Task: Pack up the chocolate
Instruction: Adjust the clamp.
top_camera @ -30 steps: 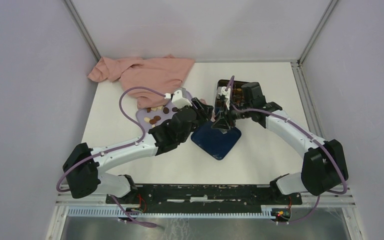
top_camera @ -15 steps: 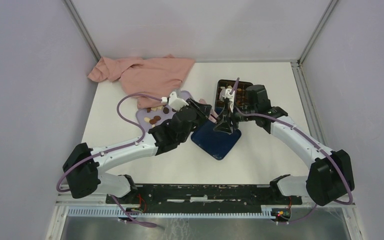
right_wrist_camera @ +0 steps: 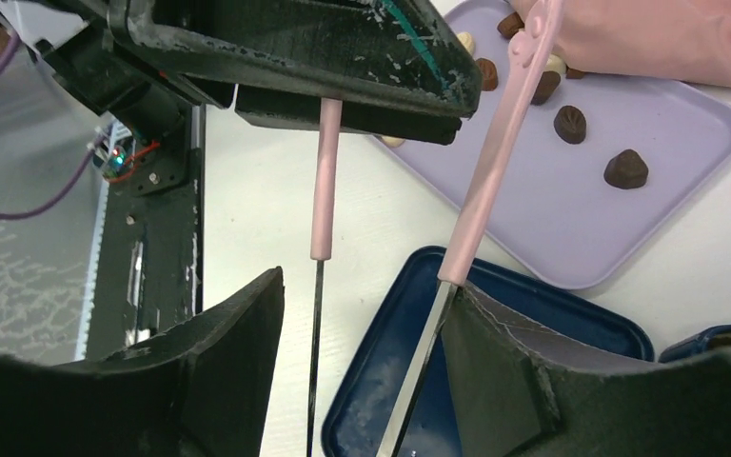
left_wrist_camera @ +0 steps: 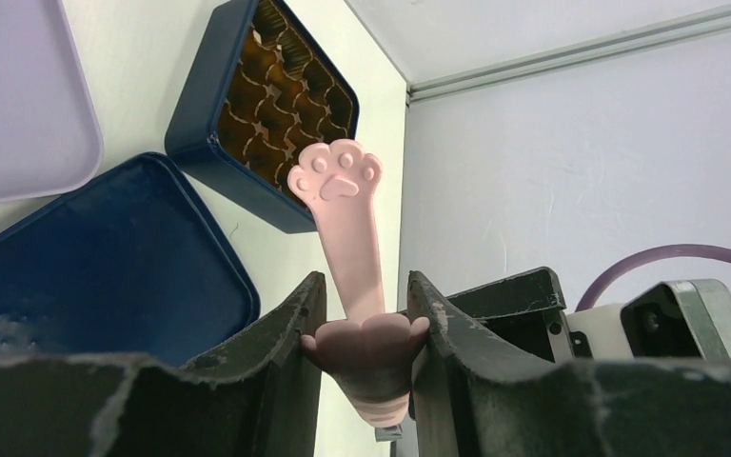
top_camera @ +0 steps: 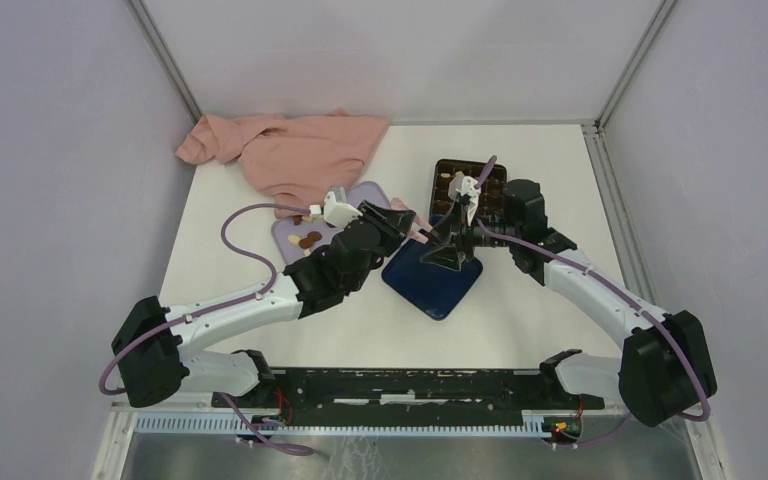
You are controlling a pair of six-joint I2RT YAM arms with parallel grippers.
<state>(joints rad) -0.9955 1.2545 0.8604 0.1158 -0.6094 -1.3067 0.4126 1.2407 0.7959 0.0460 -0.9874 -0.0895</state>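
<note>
My left gripper (left_wrist_camera: 366, 288) is clamped on the pink tongs (left_wrist_camera: 341, 205) near a paw tip. My right gripper (right_wrist_camera: 364, 286) stands wide, with the tongs' metal arms loose in the gap and one leaning on a finger. At the back, the cloth (top_camera: 300, 145) laps the tray's far edge. The lid (top_camera: 435, 280) lies under both grippers, between tray (right_wrist_camera: 571, 209) and box (left_wrist_camera: 200, 109). I judge packing barely begun. A few cells seem filled, though I cannot be sure. Most chocolates (right_wrist_camera: 625, 168) sit on the tray.

Glossy chocolate (right_wrist_camera: 625, 168); matt lilac tray (right_wrist_camera: 571, 209); soft pink cloth (top_camera: 300, 145).
</note>
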